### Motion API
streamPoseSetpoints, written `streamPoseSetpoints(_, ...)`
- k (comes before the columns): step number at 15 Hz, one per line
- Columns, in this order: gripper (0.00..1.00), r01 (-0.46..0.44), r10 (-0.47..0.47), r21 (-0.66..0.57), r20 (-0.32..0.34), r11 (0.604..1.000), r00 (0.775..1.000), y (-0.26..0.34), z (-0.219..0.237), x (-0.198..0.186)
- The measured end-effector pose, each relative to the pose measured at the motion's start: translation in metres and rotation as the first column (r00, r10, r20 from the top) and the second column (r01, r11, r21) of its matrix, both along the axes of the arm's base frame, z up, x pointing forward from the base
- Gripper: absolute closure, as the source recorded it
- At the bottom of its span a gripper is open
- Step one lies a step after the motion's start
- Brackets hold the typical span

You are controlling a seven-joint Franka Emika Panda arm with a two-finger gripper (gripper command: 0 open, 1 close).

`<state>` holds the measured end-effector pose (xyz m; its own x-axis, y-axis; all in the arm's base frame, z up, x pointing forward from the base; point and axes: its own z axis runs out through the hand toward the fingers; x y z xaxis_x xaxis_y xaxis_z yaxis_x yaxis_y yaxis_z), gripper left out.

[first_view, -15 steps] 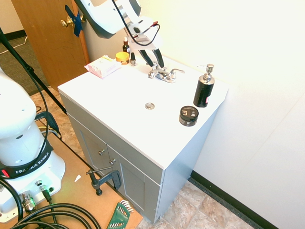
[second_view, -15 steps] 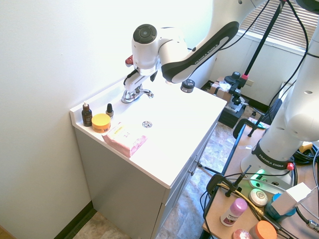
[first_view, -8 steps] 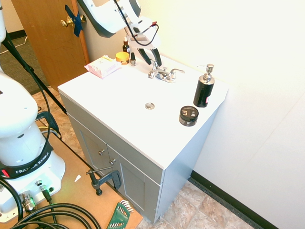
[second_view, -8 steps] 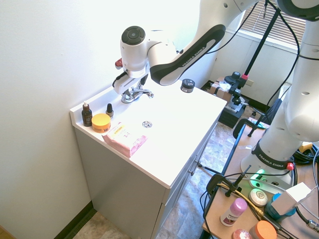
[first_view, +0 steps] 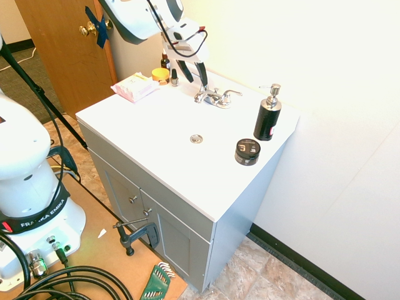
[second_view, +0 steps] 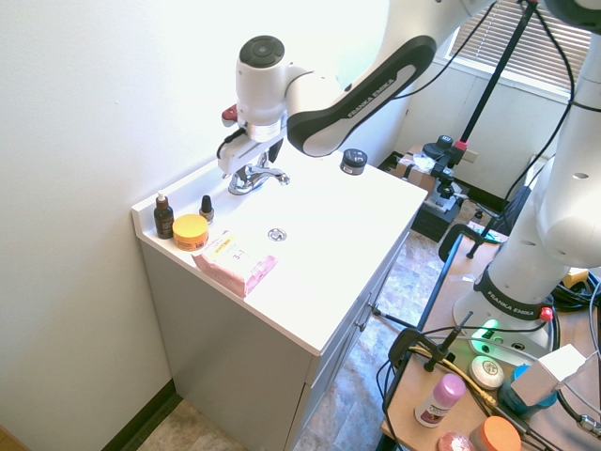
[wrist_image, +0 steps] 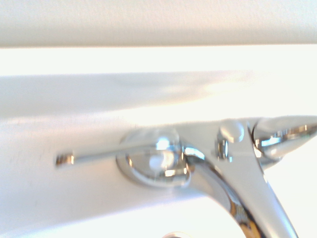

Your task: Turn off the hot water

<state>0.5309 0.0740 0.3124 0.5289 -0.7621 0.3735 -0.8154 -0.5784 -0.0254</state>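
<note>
Gripper (first_view: 194, 77) hung just above the left end of the chrome faucet (first_view: 214, 97), its two dark fingers spread apart and pointing down, holding nothing. Directly below them, the hot water lever (first_view: 201, 96) sat on the faucet's left side at the back of the white vanity top (first_view: 156, 134); the pictures did not show whether a fingertip touched it. In the wrist view the hot water lever (wrist_image: 111, 156) appeared as a thin chrome bar running out from a round base, with the spout (wrist_image: 247, 198) beside it.

A drain (first_view: 196, 139) lay in the middle of the vanity top. To the faucet's right stood a black soap dispenser (first_view: 267, 115) with a chrome pump, and near it, closer to the front edge, a round black jar (first_view: 247, 151). To the left, in the back corner, were two small dropper bottles (second_view: 163, 216), a yellow jar (second_view: 191, 231) and a pink-and-white packet (second_view: 238, 262). The grey cabinet (first_view: 159, 219) below had two doors with small knobs. It stood against a white wall (second_view: 94, 113), with a wooden door (first_view: 62, 50) to one side and tan tile floor (first_view: 275, 275) underneath.
</note>
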Motion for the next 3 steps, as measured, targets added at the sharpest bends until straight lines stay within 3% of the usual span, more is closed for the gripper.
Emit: streamPoseSetpoints(3,0.0,-0.004,0.009,0.081,-0.061,0.997,0.998,-0.016,0.006,-0.046)
